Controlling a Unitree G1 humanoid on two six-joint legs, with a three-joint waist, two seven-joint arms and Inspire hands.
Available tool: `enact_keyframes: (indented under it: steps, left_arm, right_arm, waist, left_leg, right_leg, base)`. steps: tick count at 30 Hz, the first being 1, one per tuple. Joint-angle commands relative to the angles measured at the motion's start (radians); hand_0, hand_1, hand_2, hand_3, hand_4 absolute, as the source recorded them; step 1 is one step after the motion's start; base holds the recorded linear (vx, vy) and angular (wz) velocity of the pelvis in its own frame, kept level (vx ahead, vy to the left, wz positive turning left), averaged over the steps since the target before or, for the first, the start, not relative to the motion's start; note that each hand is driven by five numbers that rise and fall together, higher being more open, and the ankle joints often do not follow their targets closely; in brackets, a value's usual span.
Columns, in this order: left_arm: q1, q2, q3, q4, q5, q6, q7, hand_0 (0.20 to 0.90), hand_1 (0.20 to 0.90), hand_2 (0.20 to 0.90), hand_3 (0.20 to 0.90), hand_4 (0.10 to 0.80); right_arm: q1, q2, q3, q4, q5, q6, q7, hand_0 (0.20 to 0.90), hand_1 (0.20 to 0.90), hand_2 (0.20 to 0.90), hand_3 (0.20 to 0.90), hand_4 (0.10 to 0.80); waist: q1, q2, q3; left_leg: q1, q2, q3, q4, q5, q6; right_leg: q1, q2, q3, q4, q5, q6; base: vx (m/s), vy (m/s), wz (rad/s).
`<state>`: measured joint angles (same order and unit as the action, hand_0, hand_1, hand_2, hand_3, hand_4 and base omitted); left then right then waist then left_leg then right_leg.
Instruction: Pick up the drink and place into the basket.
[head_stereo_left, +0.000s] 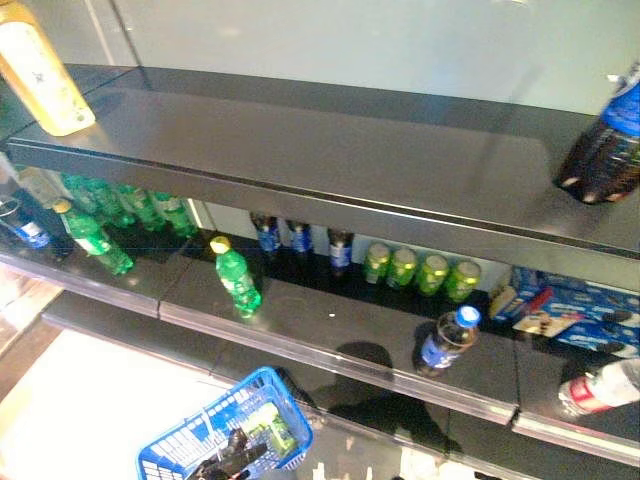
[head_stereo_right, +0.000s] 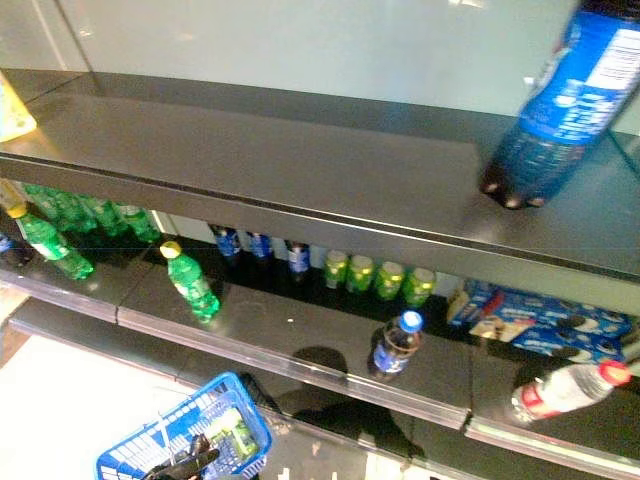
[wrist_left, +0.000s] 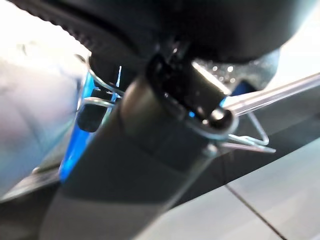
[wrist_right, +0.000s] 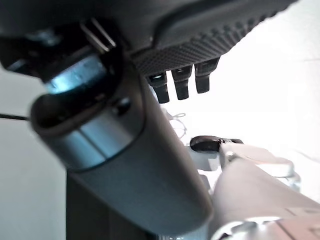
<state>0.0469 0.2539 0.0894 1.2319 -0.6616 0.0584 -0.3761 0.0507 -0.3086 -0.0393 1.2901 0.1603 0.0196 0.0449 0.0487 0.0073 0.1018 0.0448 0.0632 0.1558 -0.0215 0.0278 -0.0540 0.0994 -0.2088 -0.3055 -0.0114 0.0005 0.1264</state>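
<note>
The left hand (head_stereo_left: 235, 457) is gripping the blue basket (head_stereo_left: 190, 435) handle; a green drink (head_stereo_left: 272, 425) is lying inside; right hand (wrist_right: 182, 82) fingers hanging relaxed.

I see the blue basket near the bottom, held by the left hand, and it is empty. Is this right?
Not quite. The blue basket is not empty: a green drink already lies inside it, as the left eye view shows. The rest stands: the left hand holds the basket by its handle near the bottom.
</note>
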Motion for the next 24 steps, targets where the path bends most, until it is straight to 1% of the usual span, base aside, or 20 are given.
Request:
enact_keyframes:
  steps: [1,2,3,4,5,7,9,10,11,13,14,16,17,18,19,20,22,23,24]
  left_arm:
    - [-0.021,0.005,-0.038,-0.108,-0.117,0.121,-0.349,0.300,0.300,0.300,0.200,0.100]
    - [-0.033,0.012,-0.039,-0.108,-0.130,0.136,-0.349,0.300,0.300,0.300,0.200,0.100]
    - [-0.046,0.020,-0.037,-0.104,-0.140,0.145,-0.346,0.300,0.300,0.300,0.200,0.100]
    - [-0.062,0.034,-0.040,-0.107,-0.127,0.149,-0.320,0.300,0.300,0.300,0.200,0.100]
    - [-0.065,0.040,-0.042,-0.104,-0.123,0.145,-0.314,0.300,0.300,0.300,0.200,0.100]
    - [-0.069,0.047,-0.041,-0.086,-0.129,0.109,-0.274,0.300,0.300,0.300,0.200,0.100]
    - [-0.072,0.053,-0.022,-0.069,-0.122,0.080,-0.233,0.300,0.300,0.300,0.200,0.100]
    - [-0.073,0.053,-0.018,-0.065,-0.117,0.072,-0.224,0.300,0.300,0.300,0.200,0.100]
    - [-0.076,0.056,-0.016,-0.057,-0.114,0.064,-0.216,0.300,0.300,0.300,0.200,0.100]
    - [-0.078,0.058,-0.010,-0.049,-0.124,0.050,-0.208,0.300,0.300,0.300,0.200,0.100]
    - [-0.079,0.056,-0.004,-0.048,-0.123,0.042,-0.202,0.300,0.300,0.300,0.200,0.100]
    - [-0.076,0.054,0.002,-0.052,-0.122,0.034,-0.189,0.300,0.300,0.300,0.200,0.100]
    - [-0.075,0.051,0.007,-0.055,-0.122,0.030,-0.175,0.300,0.300,0.300,0.200,0.100]
    - [-0.072,0.051,0.010,-0.057,-0.123,0.031,-0.170,0.300,0.300,0.300,0.200,0.100]
    - [-0.065,0.052,0.016,-0.056,-0.116,0.030,-0.178,0.300,0.300,0.300,0.200,0.100]
    - [-0.059,0.054,0.020,-0.055,-0.105,0.030,-0.187,0.300,0.300,0.300,0.200,0.100]
    - [-0.044,0.049,0.022,-0.055,-0.092,0.022,-0.197,0.300,0.300,0.300,0.200,0.100]
    - [-0.030,0.043,0.020,-0.063,-0.088,0.017,-0.202,0.300,0.300,0.300,0.200,0.100]
    - [-0.018,0.040,0.018,-0.073,-0.085,0.016,-0.204,0.300,0.300,0.300,0.200,0.100]
  right_arm:
    - [-0.031,-0.020,-0.022,0.045,0.022,-0.043,0.009,0.900,0.900,0.900,0.900,0.800]
    - [-0.030,-0.017,-0.021,0.045,0.026,-0.045,0.010,0.900,0.900,0.900,0.900,0.800]
    - [-0.030,-0.016,-0.018,0.046,0.029,-0.043,0.008,0.900,0.900,0.900,0.900,0.800]
    - [-0.024,-0.009,-0.013,0.035,0.024,-0.037,0.012,0.900,0.900,0.900,0.900,0.800]
    - [-0.021,-0.006,-0.010,0.034,0.023,-0.040,0.015,0.900,0.900,0.900,0.900,0.800]
    - [-0.020,-0.003,-0.006,0.035,0.030,-0.045,0.013,0.900,0.900,0.900,0.900,0.800]
    - [-0.023,-0.001,-0.005,0.037,0.018,-0.047,0.016,0.900,0.900,0.900,0.900,0.800]
    - [-0.025,0.000,-0.004,0.039,0.016,-0.050,0.017,0.900,0.900,0.900,0.900,0.800]
    - [-0.033,0.001,0.000,0.041,0.016,-0.048,0.018,0.900,0.900,0.900,0.900,0.800]
    - [-0.052,0.004,0.012,0.042,0.009,-0.045,0.021,0.900,0.900,0.900,0.900,0.800]
    - [-0.060,0.005,0.021,0.040,0.002,-0.045,0.023,0.900,0.900,0.900,0.900,0.800]
    - [-0.070,0.012,0.031,0.040,0.001,-0.044,0.022,0.900,0.900,0.900,0.900,0.800]
    - [-0.073,0.014,0.034,0.036,-0.001,-0.038,0.025,0.900,0.900,0.900,0.900,0.800]
    - [-0.076,0.014,0.035,0.035,0.002,-0.035,0.026,0.900,0.900,0.900,0.900,0.800]
    - [-0.077,0.014,0.034,0.031,0.005,-0.028,0.028,0.900,0.900,0.900,0.900,0.800]
    - [-0.075,0.013,0.032,0.029,0.006,-0.021,0.028,0.900,0.900,0.900,0.900,0.800]
    - [-0.066,0.009,0.025,0.028,-0.004,-0.011,0.028,0.900,0.900,0.900,0.900,0.800]
    - [-0.055,0.006,0.020,0.026,-0.017,-0.007,0.031,0.900,0.900,0.900,0.900,0.800]
    - [-0.046,0.002,0.018,0.022,-0.027,-0.003,0.034,0.900,0.900,0.900,0.900,0.800]
  waist:
    - [-0.003,-0.012,0.003]
    - [-0.009,-0.017,0.007]
    - [-0.014,-0.020,0.010]
    - [-0.029,-0.034,0.013]
    - [-0.032,-0.036,0.013]
    - [-0.036,-0.037,0.012]
    - [-0.030,-0.032,0.007]
    - [-0.029,-0.031,0.005]
    - [-0.027,-0.029,0.000]
    - [-0.022,-0.023,-0.009]
    - [-0.011,-0.025,-0.016]
    - [0.008,-0.039,-0.026]
    - [0.011,-0.042,-0.028]
    - [0.011,-0.043,-0.028]
    - [0.009,-0.042,-0.029]
    - [0.006,-0.041,-0.029]
    - [0.002,-0.035,-0.030]
    - [0.002,-0.031,-0.029]
    - [0.004,-0.029,-0.028]
  left_leg:
    - [0.064,-0.040,0.012,-0.028,-0.036,0.031]
    - [0.076,-0.052,0.008,-0.043,-0.039,0.038]
    - [0.083,-0.059,0.004,-0.049,-0.044,0.042]
    - [0.093,-0.069,0.007,-0.055,-0.058,0.050]
    - [0.093,-0.069,0.010,-0.054,-0.062,0.053]
    - [0.089,-0.067,0.022,-0.053,-0.067,0.062]
    - [0.083,-0.062,0.042,-0.049,-0.066,0.071]
    - [0.082,-0.062,0.046,-0.048,-0.066,0.075]
    - [0.078,-0.062,0.049,-0.045,-0.066,0.083]
    - [0.067,-0.060,0.052,-0.038,-0.066,0.095]
    - [0.059,-0.058,0.056,-0.029,-0.064,0.094]
    - [0.046,-0.058,0.065,-0.011,-0.059,0.088]
    - [0.047,-0.051,0.070,-0.005,-0.058,0.081]
    - [0.052,-0.044,0.074,-0.003,-0.059,0.074]
    - [0.061,-0.034,0.082,-0.003,-0.057,0.066]
    - [0.066,-0.024,0.087,-0.001,-0.055,0.060]
    - [0.073,-0.004,0.104,-0.001,-0.044,0.044]
    - [0.071,0.009,0.106,0.000,-0.031,0.031]
    - [0.064,0.015,0.097,0.005,-0.023,0.023]
  right_leg:
    - [-0.076,0.003,0.090,0.128,0.094,0.028]
    - [-0.105,-0.009,0.104,0.151,0.121,0.043]
    - [-0.120,-0.016,0.113,0.162,0.132,0.050]
    - [-0.159,-0.032,0.143,0.171,0.185,0.070]
    - [-0.169,-0.034,0.157,0.179,0.188,0.072]
    - [-0.178,-0.043,0.166,0.200,0.189,0.073]
    - [-0.177,-0.050,0.149,0.233,0.172,0.068]
    - [-0.177,-0.048,0.147,0.245,0.166,0.066]
    - [-0.177,-0.039,0.150,0.273,0.154,0.061]
    - [-0.169,-0.002,0.152,0.326,0.112,0.045]
    - [-0.141,0.006,0.135,0.291,0.086,0.034]
    - [-0.097,0.005,0.113,0.225,0.104,0.033]
    - [-0.088,0.007,0.110,0.203,0.108,0.031]
    - [-0.082,0.009,0.106,0.188,0.108,0.030]
    - [-0.069,0.016,0.099,0.165,0.095,0.028]
    - [-0.057,0.028,0.098,0.146,0.076,0.022]
    - [-0.034,0.040,0.087,0.117,0.045,0.007]
    - [-0.020,0.049,0.088,0.102,0.031,-0.003]
    - [-0.014,0.055,0.095,0.095,0.026,-0.007]
  base:
    - [-0.030,0.231,-0.01]
    - [-0.023,0.203,-0.02]
    - [-0.047,0.186,0.00]
    - [-0.063,0.140,-0.07]
    - [-0.084,0.090,-0.05]
    - [-0.089,0.013,0.02]
    - [-0.092,-0.011,0.03]
    - [-0.080,-0.032,-0.16]
    - [-0.079,-0.062,-0.31]
    - [-0.089,-0.132,-0.32]
    - [-0.059,-0.171,-0.27]
    - [-0.012,-0.265,-0.31]
    - [0.046,-0.300,-0.35]
    - [0.097,-0.261,-0.35]
    - [0.113,-0.216,-0.37]
    - [0.130,-0.178,-0.29]
    - [0.100,-0.082,-0.13]
    - [0.076,-0.031,-0.03]
    - [0.057,-0.006,-0.02]
